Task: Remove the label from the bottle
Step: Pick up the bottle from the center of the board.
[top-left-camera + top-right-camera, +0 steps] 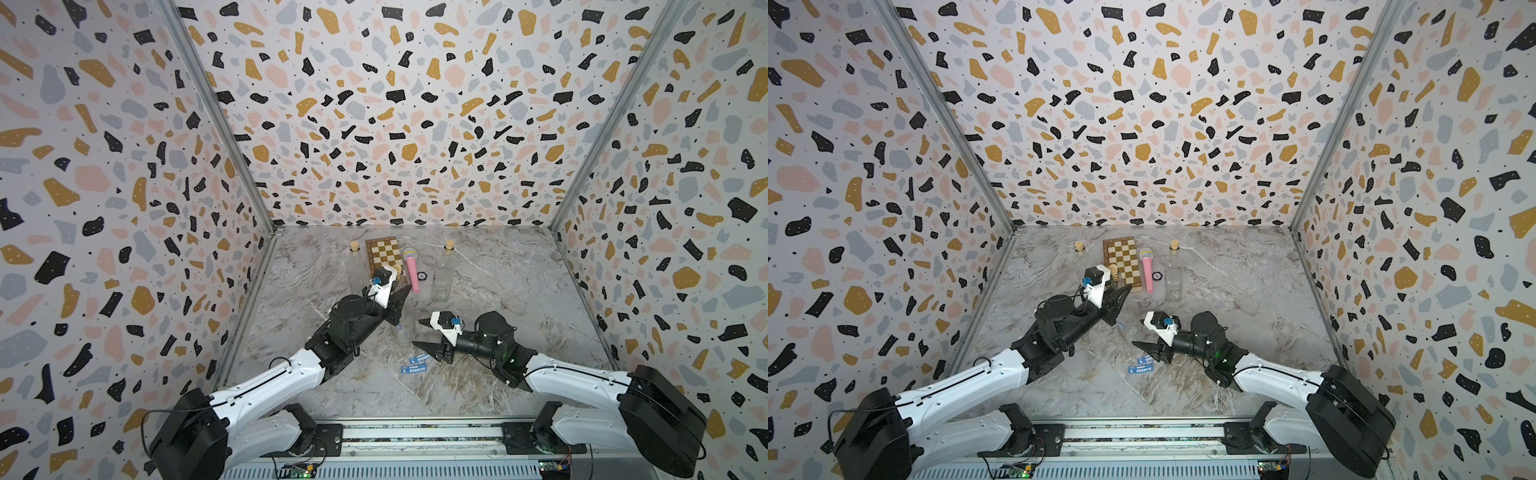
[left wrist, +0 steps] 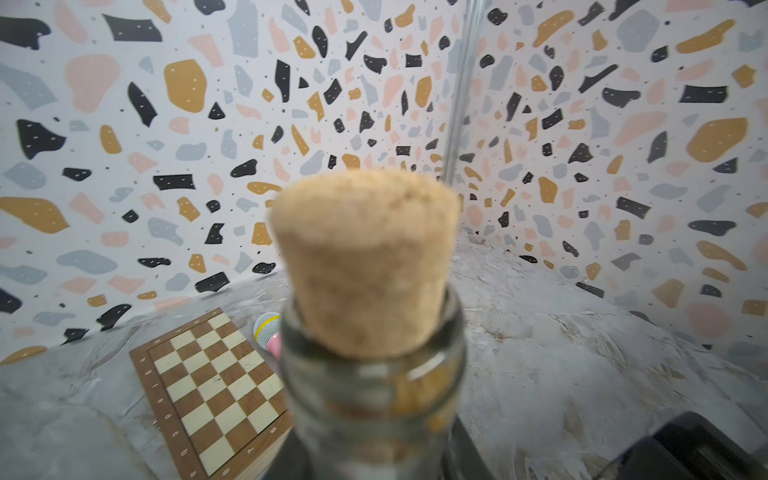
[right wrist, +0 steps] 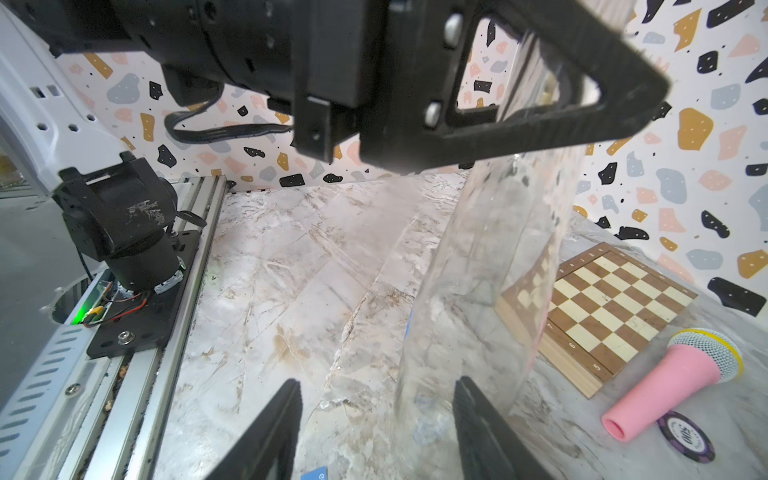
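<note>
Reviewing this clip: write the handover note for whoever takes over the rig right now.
Grippers: the left gripper is closed on the upper part of the corked bottle, holding it upright. The right gripper is open and empty, jaws raised beside the bottle.
Done: blue label pieces lie on the table in front of the bottle.
Left: a blue sliver at the bottle's side may be leftover label. Check it and peel it if so.

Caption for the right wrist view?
Left gripper clamps the clear bottle, open right gripper beside it, chessboard beyond.
</note>
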